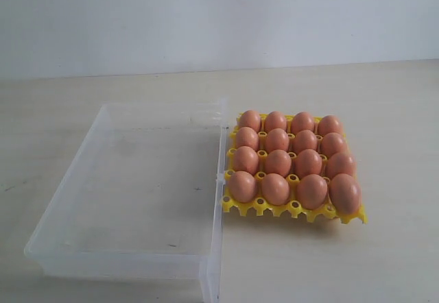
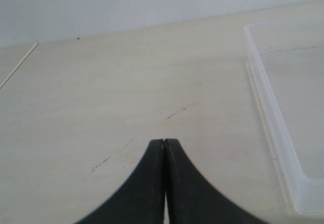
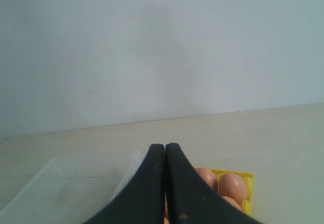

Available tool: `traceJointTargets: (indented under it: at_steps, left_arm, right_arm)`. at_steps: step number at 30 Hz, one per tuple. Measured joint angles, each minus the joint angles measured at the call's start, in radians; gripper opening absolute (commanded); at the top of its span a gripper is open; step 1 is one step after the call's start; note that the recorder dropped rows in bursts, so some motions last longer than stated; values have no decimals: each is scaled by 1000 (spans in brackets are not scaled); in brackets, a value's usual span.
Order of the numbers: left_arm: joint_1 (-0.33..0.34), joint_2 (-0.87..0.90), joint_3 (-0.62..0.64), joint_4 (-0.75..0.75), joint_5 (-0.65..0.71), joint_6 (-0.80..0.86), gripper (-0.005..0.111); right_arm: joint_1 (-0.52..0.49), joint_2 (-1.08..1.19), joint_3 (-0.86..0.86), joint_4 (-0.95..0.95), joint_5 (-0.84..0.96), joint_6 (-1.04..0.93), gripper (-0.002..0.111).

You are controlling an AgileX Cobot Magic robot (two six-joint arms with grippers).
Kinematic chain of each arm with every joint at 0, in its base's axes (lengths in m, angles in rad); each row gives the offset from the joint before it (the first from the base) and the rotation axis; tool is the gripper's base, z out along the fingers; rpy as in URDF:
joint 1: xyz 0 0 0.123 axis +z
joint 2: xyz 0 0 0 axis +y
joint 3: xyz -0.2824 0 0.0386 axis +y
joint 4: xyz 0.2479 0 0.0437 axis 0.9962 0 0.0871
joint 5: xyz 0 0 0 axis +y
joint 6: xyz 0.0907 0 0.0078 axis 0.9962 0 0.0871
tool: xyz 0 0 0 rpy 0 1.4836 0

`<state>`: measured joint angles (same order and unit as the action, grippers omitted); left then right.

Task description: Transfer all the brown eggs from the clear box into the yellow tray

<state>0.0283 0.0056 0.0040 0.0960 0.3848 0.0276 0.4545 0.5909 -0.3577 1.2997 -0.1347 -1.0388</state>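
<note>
All sixteen smooth orange-brown eggs (image 1: 278, 162) sit in the bright yellow plastic lattice tray (image 1: 295, 209) ahead of the right gripper (image 3: 165, 146), the shallow clear plastic box (image 1: 65, 186) beside the left gripper (image 2: 165, 142) holds none, and both jaws are pinched shut on nothing, so the task looks finished with nothing left to pick.

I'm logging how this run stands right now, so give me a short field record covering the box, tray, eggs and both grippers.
clear box: on the table, left of the tray, holds no eggs
yellow tray: right beside the box, upright on the table
brown eggs: sixteen, four rows of four, all seated in the tray
left gripper: shut, holding nothing, over bare table beside the box
right gripper: shut, holding nothing, tray and box ahead of it
task state: looks complete
</note>
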Motion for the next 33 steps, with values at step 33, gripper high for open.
traceJointTargets:
  at_steps: [33]
  left_arm:
    - [0, 0, 0, 0, 0, 0, 0]
  right_arm:
    - [-440, -585, 353, -208, 362, 20, 0]
